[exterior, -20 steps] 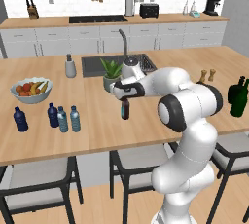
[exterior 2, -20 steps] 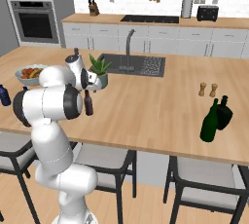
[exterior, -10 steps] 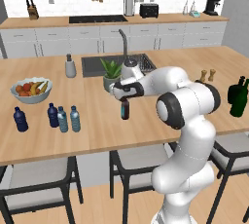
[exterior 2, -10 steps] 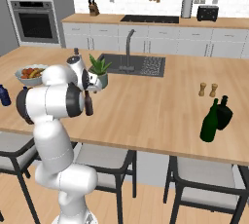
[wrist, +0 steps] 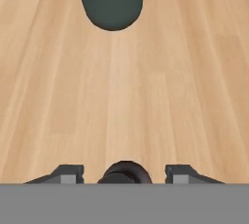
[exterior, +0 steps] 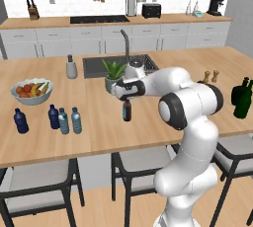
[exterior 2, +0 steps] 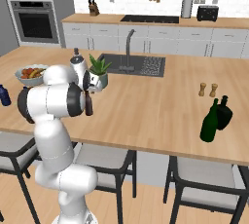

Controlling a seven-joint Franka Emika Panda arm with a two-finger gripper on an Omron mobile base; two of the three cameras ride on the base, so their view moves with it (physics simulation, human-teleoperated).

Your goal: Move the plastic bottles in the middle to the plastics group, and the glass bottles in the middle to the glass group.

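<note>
Right, left base view first: you've got the gripper (exterior: 126, 98) w/ its jaws directly over the slim dark brown glass bottle (exterior: 127, 111), which stands upright on the wooden surface (exterior: 99, 137), just in front of the small potted green plant (exterior: 114, 73). Two pale blue see-through plastic bottles (exterior: 69, 121) stand beside one squat navy bottle (exterior: 53, 116); another navy bottle (exterior: 20, 121) is further left, near the fruit bowl (exterior: 31, 91). Large dark green bottles (exterior: 242, 98) sit at the far right edge.

Right base view: brown bottle (exterior 2: 89, 103) is upright close against the arm, its neck up in the gripper (exterior 2: 88, 90). Green bottles (exterior 2: 216, 119) are close together, near two small shakers (exterior 2: 208, 89).

Hand view: fingertips (wrist: 65, 173) stand either side of the bottle's dark top (wrist: 125, 172), w/ gaps both sides – jaws partly open, you can't tell if they touch it. Grey plant pot (wrist: 111, 0) ahead.
</note>
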